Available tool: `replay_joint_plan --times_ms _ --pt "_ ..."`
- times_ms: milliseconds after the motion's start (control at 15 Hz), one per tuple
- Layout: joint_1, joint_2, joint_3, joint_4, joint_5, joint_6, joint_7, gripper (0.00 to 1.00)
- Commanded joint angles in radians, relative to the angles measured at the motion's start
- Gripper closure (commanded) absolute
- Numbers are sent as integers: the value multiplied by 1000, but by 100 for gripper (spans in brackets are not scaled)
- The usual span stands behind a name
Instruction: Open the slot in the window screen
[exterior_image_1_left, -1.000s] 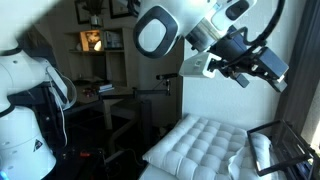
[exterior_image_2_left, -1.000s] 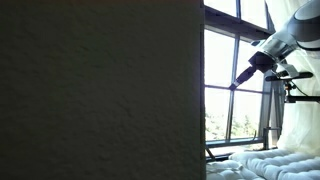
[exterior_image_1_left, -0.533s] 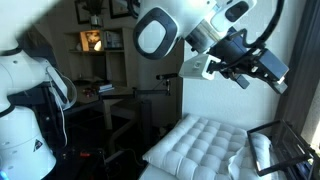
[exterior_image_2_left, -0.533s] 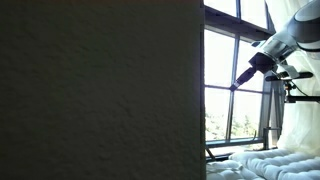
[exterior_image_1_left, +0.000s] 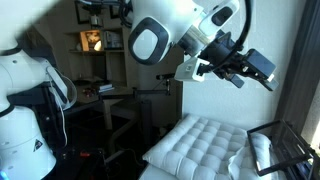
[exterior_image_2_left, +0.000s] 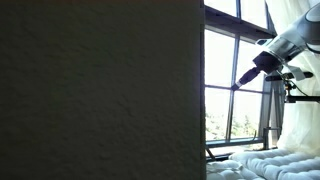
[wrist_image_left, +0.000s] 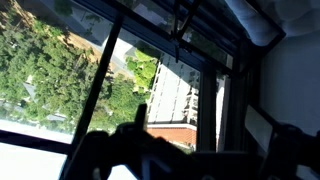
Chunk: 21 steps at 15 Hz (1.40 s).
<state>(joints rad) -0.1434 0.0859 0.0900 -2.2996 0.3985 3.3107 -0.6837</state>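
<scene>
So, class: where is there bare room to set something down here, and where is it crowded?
The white tufted cushion is bare on top, bordered by the black frame on one side and the dark desk on the other. The desk is cluttered. By the window, the open end effector hangs close to the panes, so that looks tight.

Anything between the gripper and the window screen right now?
Nothing visible. The open gripper hangs in free air short of the window; the wrist view shows only frame bars, trees and buildings ahead. The slot itself cannot be made out.
</scene>
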Motion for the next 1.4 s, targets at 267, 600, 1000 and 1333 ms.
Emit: replay_joint_plan --times_ms 267,600,1000,1333 --pt "35 -45 -44 -75 -229 72 226 0" --pt "47 -60 -59 -103 -274 83 277 0" --pt "48 -61 -60 -103 -274 83 277 0" --pt "44 -56 -48 -93 -292 42 313 0"
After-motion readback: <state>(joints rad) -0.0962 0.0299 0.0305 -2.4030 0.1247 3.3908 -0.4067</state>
